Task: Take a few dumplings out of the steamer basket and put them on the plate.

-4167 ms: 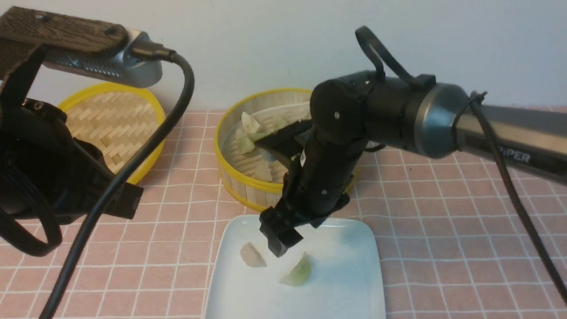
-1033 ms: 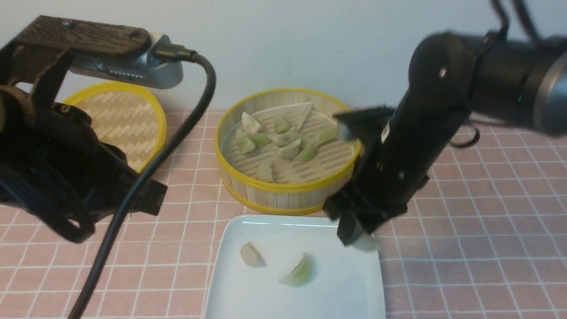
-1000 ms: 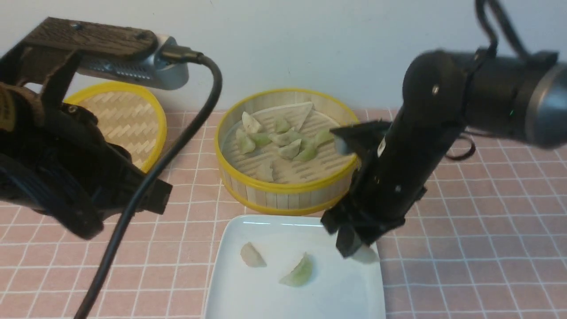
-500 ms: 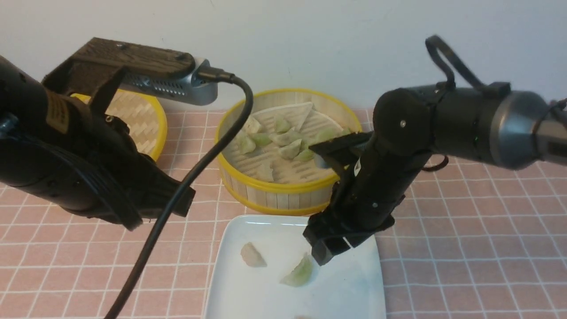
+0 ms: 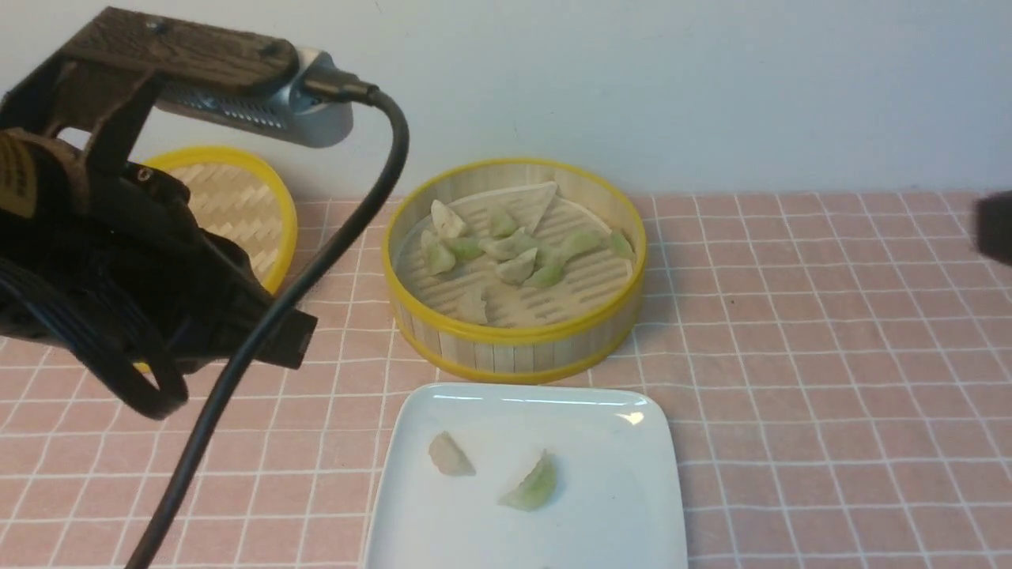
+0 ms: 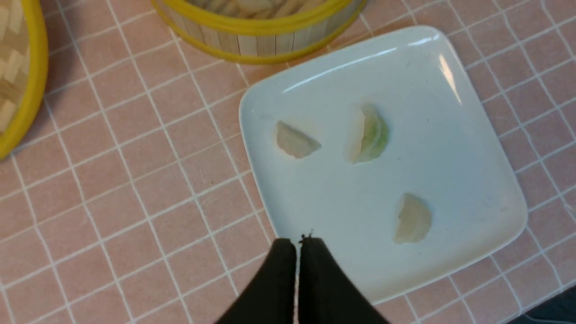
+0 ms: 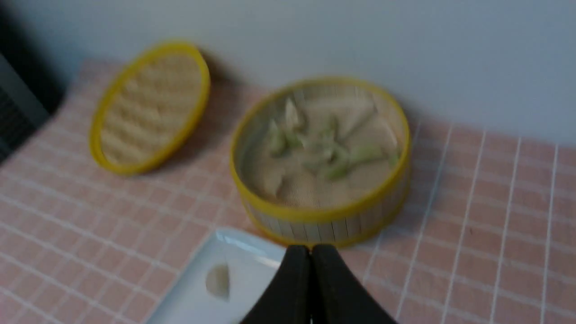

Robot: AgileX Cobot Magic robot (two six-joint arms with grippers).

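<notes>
Table point(image 5: 791, 356): being covered by pink gridded cloth point(image 5: 830, 474); pale wall point(image 5: 632, 79) behind.
Plate point(image 6: 472, 148): one, three dumplings point(image 6: 369, 135) being carried.
Steamer basket point(image 5: 514, 348): one, roughly ten being held.
Lid point(image 5: 237, 205): one.
Left gripper point(image 6: 298, 245), right gripper point(image 7: 310, 252): being pressed together, empty.

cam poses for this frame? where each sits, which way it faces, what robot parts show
Front: between the arms, facing forward over the steamer basket to the wall; left arm fills its left side.
Left wrist: above the plate, looking down at three dumplings; shut left gripper shows.
Right wrist: near right, blurred, facing steamer basket and lid; shut right gripper shows.
Shared: steamer basket and plate appear in all three.
</notes>
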